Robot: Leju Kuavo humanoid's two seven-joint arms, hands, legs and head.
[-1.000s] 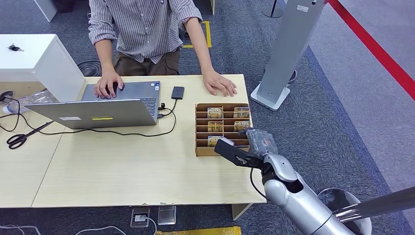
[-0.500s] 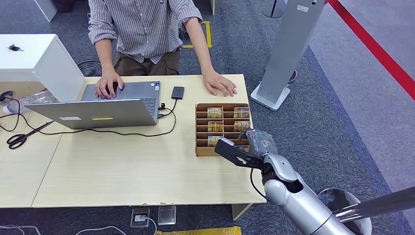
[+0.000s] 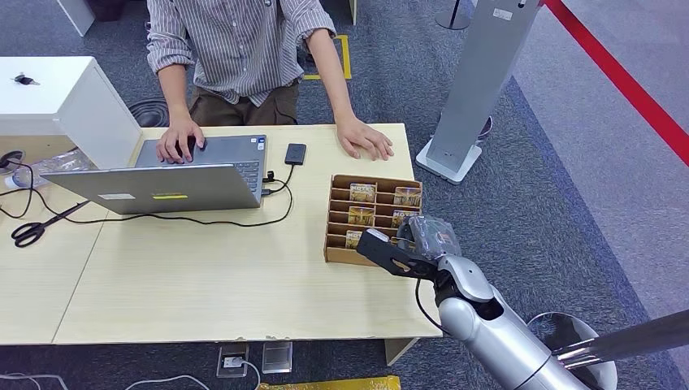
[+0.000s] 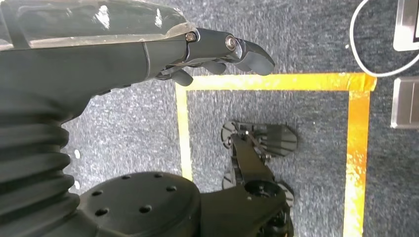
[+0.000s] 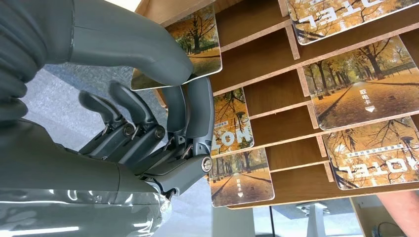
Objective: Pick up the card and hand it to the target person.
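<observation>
A pair of scissors [image 3: 32, 228] lay at the far left of the head view, on the wooden table [image 3: 203, 284]. To their right stood an open laptop [image 3: 162, 183], with a person [image 3: 244, 49] seated behind it at the top of the frame, one hand on the laptop and the other flat on the table at upper centre. A small dark device [image 3: 295, 153] lay between the laptop and that hand.

Right of centre sat the slotted card rack [image 3: 341, 253], its slots running across the frame and holding autumn-printed cards. The right hand [image 3: 402, 252] was at the rack's lower right corner. In the right wrist view, the thumb and two fingers pinched the card [image 5: 195, 44] in the end slot, at upper centre of that frame; the other fingers [image 5: 121, 118] curled below it. The card was still seated in the rack. Its long axis ran along the slot, so the withdrawal would probably need to go along the card's own plane, clear of the divider.

The person sat toward the upper left of the head view from this hand, across the rack. The right arm was clearly the nearer one. The left hand [image 4: 217, 49] hung over the carpet with fingers extended together, grasping nothing.
</observation>
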